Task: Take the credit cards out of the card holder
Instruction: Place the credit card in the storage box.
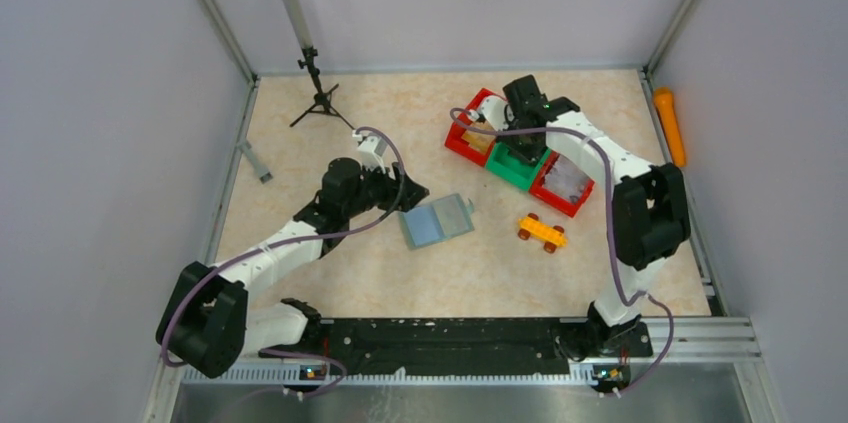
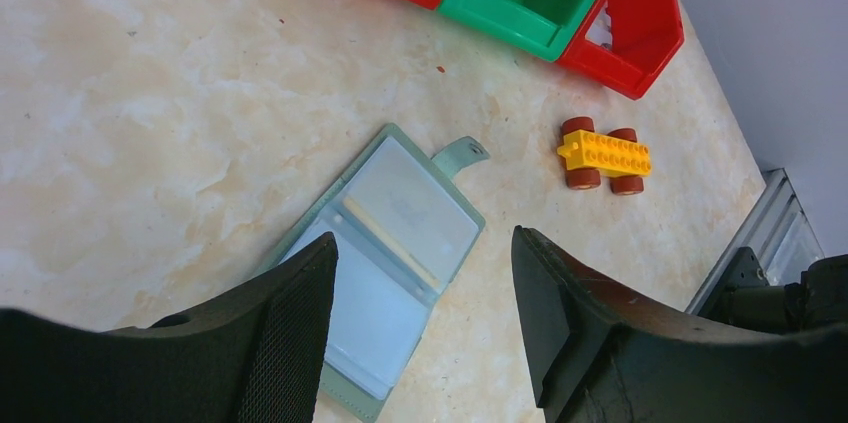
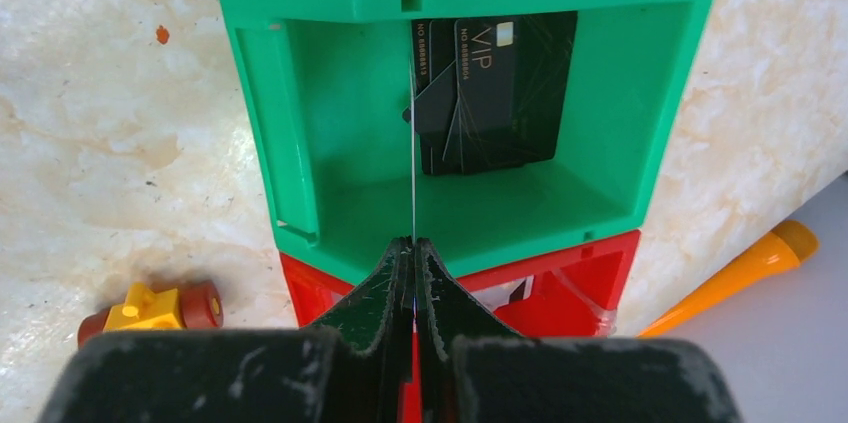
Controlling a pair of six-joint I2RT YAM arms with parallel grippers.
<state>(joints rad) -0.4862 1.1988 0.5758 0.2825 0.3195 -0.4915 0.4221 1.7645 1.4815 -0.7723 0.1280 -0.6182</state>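
From above, my left claw (image 1: 408,189) hovers with its jaws apart just beside the card holder (image 1: 437,221). The holder lies opened flat on the table (image 1: 400,113), between my two arms. The yellow toy car (image 1: 541,232) sits near it on the right. My right claw (image 1: 521,151) hangs over the green bin (image 1: 506,173), the middle one in a row flanked by red bins (image 1: 468,139).

Through the left wrist camera, the holder lies below my spread fingers and neither one touches it. Its tab points away, toward the car. The clear sleeves look pale and a tan strip runs along the fold. I cannot tell whether any card is left inside them.

Through the right wrist camera, my fingers are pressed together. A hair-thin pale line rises from between the tips, and I take it for a credit card (image 3: 412,143) pinched edge-on. Beneath it, black credit cards (image 3: 495,83) marked VIP lie overlapping on the floor of the green bin.

I judge the step in hand to be dropping this card in with the others. To do it well, I should centre the right claw over the green bin and lower it until the card's edge is inside the walls. Then I should part the jaws only a little, so the card falls flat and does not skip into a red bin. The left claw should wait off the holder, then pin one edge of it for the next pull.
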